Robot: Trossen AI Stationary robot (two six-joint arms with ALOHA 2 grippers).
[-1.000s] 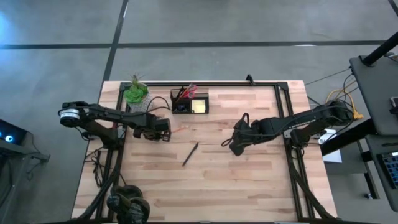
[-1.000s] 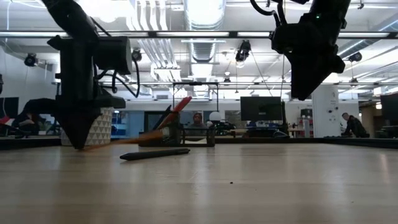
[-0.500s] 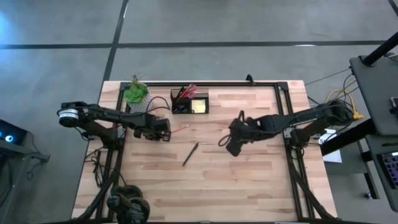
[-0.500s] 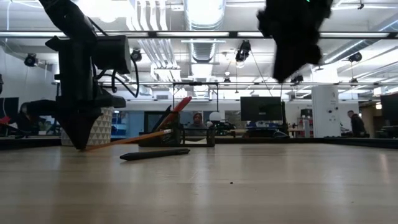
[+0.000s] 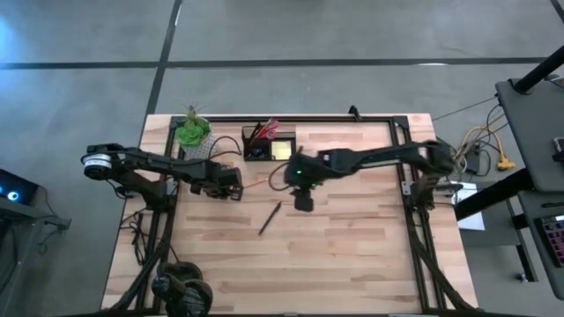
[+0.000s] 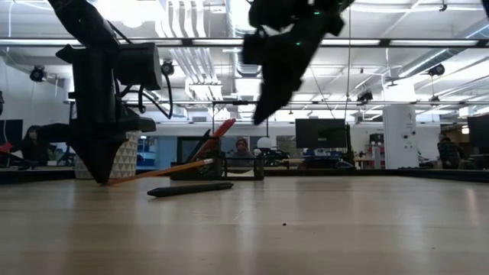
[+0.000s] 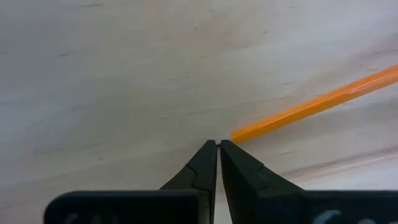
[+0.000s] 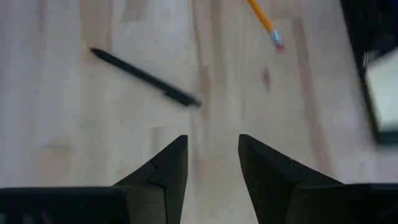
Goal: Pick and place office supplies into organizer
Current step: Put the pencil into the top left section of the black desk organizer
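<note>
Orange pencil (image 7: pixel 314 106) slants up from the wooden table (image 5: pixel 352 255), one end pinched in our left gripper (image 7: pixel 218 144) near the plant pot (image 6: pixel 122 156), its fingers closed on the tip. Our right gripper (image 8: pixel 212 158) hangs open to the right of the black pen (image 8: pixel 144 77), which lies flat, short of the organizer (image 5: pixel 270 145). We judge the pen light, stiff and slick; best taken mid-barrel, across its width.
</note>
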